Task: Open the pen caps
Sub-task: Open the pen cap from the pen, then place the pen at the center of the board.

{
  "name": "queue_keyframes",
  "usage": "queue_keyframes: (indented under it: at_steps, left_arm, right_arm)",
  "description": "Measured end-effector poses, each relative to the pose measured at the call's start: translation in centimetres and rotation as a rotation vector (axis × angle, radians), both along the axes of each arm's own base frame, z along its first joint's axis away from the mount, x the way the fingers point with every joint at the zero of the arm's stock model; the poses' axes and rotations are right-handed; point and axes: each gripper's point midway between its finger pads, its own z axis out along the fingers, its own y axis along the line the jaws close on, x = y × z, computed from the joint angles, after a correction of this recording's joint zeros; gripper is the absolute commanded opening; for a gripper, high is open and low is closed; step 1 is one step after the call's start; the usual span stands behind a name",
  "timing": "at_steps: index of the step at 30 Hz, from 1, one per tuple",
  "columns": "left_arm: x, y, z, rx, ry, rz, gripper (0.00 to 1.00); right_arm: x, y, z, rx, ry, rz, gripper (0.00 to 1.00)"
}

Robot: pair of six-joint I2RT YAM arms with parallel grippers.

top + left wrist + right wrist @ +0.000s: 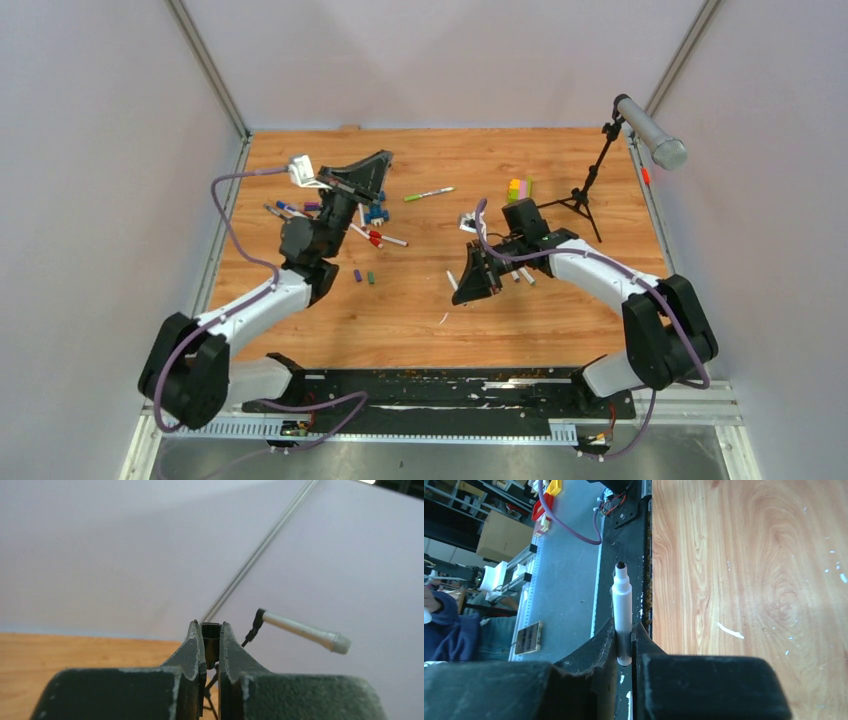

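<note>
The left tool [211,628] is clenched on a small dark cap [211,640], high above the counter [560,320]. It would do best to lower beside the loose caps [357,274] before letting go, so the cap cannot roll. The right tool [624,632] grasps a white pen [622,597] with its nib bare. No brand or writing is legible.

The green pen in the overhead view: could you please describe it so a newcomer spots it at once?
On the wooden table, look at the far middle, between the left gripper and the coloured block stack. The green pen lies there alone, slanted, touching nothing, unlike the clustered pens to its left.
</note>
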Motion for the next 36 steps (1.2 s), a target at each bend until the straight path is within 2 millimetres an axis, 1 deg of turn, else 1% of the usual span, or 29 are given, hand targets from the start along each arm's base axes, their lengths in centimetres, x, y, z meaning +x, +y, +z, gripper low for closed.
queue_keyframes:
  at_steps: [1, 3, 4, 6, 8, 9, 10, 12, 16, 20, 22, 24, 28, 30, 32, 36]
  left_arm:
    - [-0.5, 1.0, 1.5, -0.017, -0.042, 0.038, 0.00]
    - [-1.6, 2.3, 3.2, -0.033, -0.098, 0.081, 0.00]
    - [-2.1, 2.9, 3.6, -0.036, -0.118, 0.099, 0.00]
    - [-2.9, 3.8, 3.6, -0.029, -0.128, 0.126, 0.00]
    - [-3.4, 4.6, 2.8, -0.013, -0.105, 0.145, 0.00]
    - [-3.3, 4.7, 1.5, 0.012, -0.064, 0.152, 0.00]
    - [-3.8, 5.1, 1.6, 0.011, -0.062, 0.156, 0.00]
    - [-4.3, 5.5, 0.0, 0.039, -0.005, 0.159, 0.00]
    - [-5.4, 6.4, -2.8, 0.091, 0.106, 0.161, 0.00]
    - [-6.2, 6.7, -5.8, 0.135, 0.208, 0.150, 0.00]
    - [-6.5, 6.6, -7.9, 0.160, 0.270, 0.137, 0.00]
    - [-6.8, 6.5, -10.9, 0.190, 0.351, 0.119, 0.00]
    - [-7.3, 6.3, -16.1, 0.237, 0.501, 0.093, 0.00]
    - [-7.6, 6.2, -18.1, 0.250, 0.560, 0.082, 0.00]
    - [-7.7, 6.1, -19.6, 0.257, 0.615, 0.076, 0.00]
    - [-7.7, 5.6, -21.5, 0.270, 0.686, 0.059, 0.00]
  right_arm:
    - [-0.3, 0.0, -0.2, -0.006, 0.012, 0.007, 0.00]
    - [-0.5, -0.1, -0.5, -0.018, 0.024, 0.011, 0.00]
    - [-0.6, -0.2, -0.6, -0.025, 0.025, 0.013, 0.00]
    - [-0.5, -0.4, -0.8, -0.051, 0.010, 0.013, 0.00]
    - [0.1, -0.7, -1.0, -0.087, -0.041, 0.008, 0.00]
    - [0.5, -0.8, -1.1, -0.104, -0.072, 0.004, 0.00]
    - [0.9, -0.9, -1.2, -0.122, -0.107, 0.000, 0.00]
    - [1.6, -1.3, -1.7, -0.165, -0.162, -0.010, 0.00]
    - [3.2, -2.8, -3.6, -0.296, -0.253, -0.050, 0.00]
    - [4.9, -4.5, -5.1, -0.407, -0.306, -0.105, 0.00]
    - [5.8, -5.4, -5.8, -0.464, -0.324, -0.138, 0.00]
    - [6.9, -6.5, -6.7, -0.527, -0.336, -0.171, 0.00]
    - [8.8, -9.1, -8.5, -0.649, -0.331, -0.248, 0.00]
    - [9.8, -10.6, -8.9, -0.701, -0.326, -0.301, 0.00]
    - [10.9, -12.2, -9.1, -0.743, -0.323, -0.362, 0.00]
    - [12.9, -15.6, -9.3, -0.812, -0.312, -0.487, 0.00]
